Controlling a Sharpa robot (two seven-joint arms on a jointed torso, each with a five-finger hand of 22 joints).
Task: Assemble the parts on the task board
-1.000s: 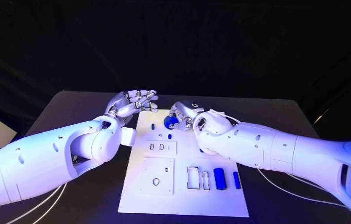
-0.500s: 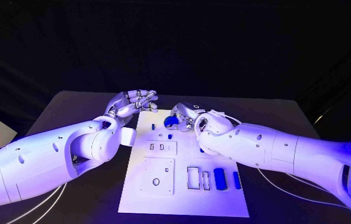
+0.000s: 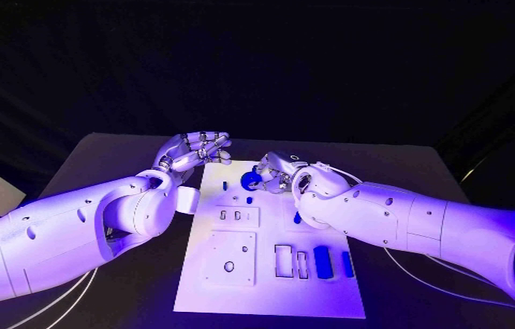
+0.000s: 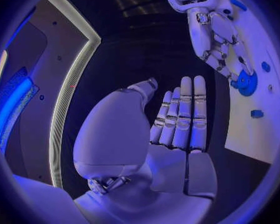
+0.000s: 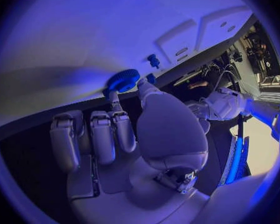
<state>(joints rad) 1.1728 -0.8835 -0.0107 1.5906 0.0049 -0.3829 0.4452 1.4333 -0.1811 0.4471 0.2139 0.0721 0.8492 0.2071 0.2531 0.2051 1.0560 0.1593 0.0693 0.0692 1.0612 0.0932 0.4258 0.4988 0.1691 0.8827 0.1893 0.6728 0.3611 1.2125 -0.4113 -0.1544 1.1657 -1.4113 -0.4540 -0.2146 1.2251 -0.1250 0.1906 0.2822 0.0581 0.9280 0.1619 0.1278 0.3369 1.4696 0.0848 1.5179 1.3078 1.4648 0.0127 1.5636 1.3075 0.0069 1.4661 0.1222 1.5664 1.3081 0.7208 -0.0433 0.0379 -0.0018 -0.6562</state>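
The white task board (image 3: 269, 299) lies in the middle of the black table. My right hand (image 3: 281, 174) hovers over its far end and pinches a round blue gear (image 3: 250, 181) between thumb and a finger. The right wrist view shows the gear (image 5: 122, 80) close over the board (image 5: 65, 40), near a small blue peg (image 5: 154, 60). My left hand (image 3: 199, 150) floats beside the board's far left corner, fingers stretched out side by side, holding nothing. In the left wrist view my left hand (image 4: 177, 119) faces the right hand (image 4: 217, 30) and the gear (image 4: 244, 82).
Two long blue parts (image 3: 322, 258) (image 3: 347, 263) lie at the board's near right beside an open rectangular slot (image 3: 283, 260). A small blue peg (image 3: 225, 185) stands near the far left. A raised white plate (image 3: 230, 258) with holes sits at the near left.
My right hand has turned a little and shifted slightly sideways with the gear. The left hand has stayed put.
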